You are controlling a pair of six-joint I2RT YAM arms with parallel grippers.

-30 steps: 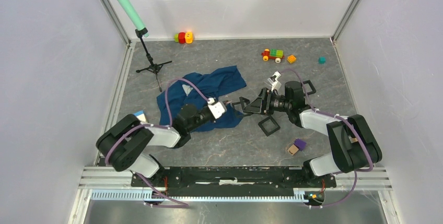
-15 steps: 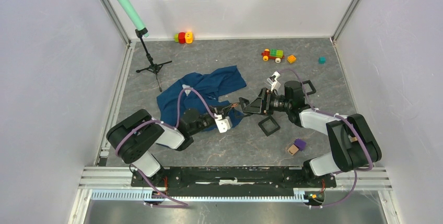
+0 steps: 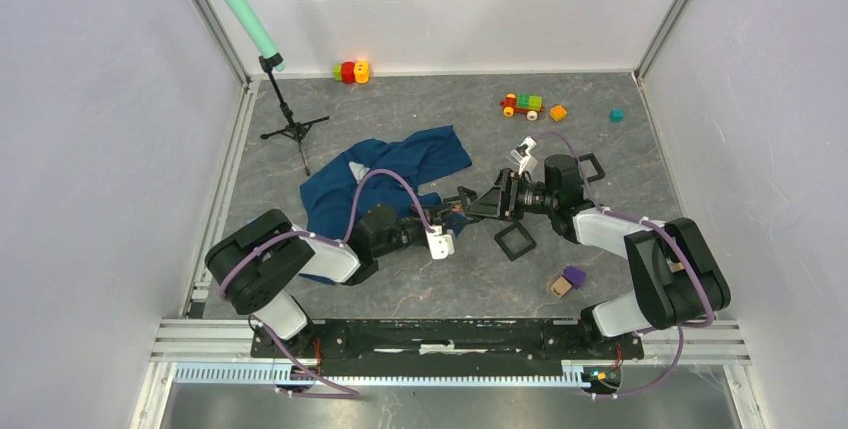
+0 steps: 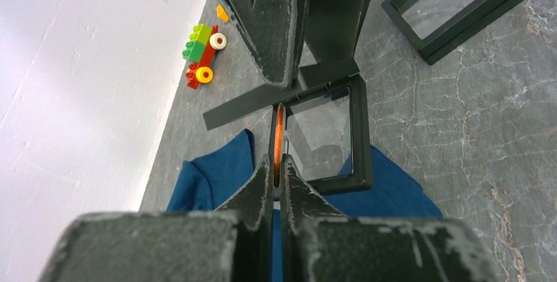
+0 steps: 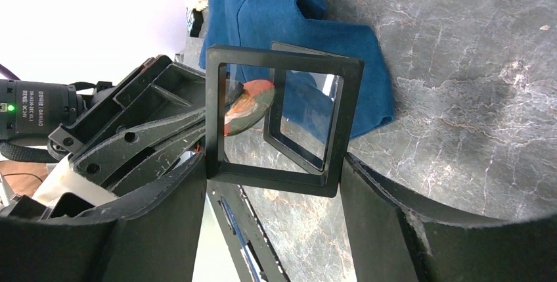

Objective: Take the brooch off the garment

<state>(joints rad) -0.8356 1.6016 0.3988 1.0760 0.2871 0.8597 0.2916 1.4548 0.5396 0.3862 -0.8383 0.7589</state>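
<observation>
Shifted right, left jaws pinch shut on the brooch [image 4: 278, 141], edge-on near the shirt [image 3: 420, 154]. Only the right wrist view shows its orange face, behind the frame [image 5: 284, 60] right jaws grip wide.

Grey marbled tabletop [image 3: 430, 99]. A crumpled dark blue T-shirt [image 3: 400, 171] lies left of centre. At far left stands a black tripod stand [image 3: 292, 130]; red and yellow blocks [image 3: 350, 71] sit against the back wall. Toward the far right: toy brick car [image 3: 522, 104], orange block [image 3: 558, 113], teal cube [image 3: 617, 115]. Right of centre lies a black square frame [image 3: 515, 240]; nearer, a purple block [image 3: 573, 275] touches a tan block [image 3: 560, 287].
</observation>
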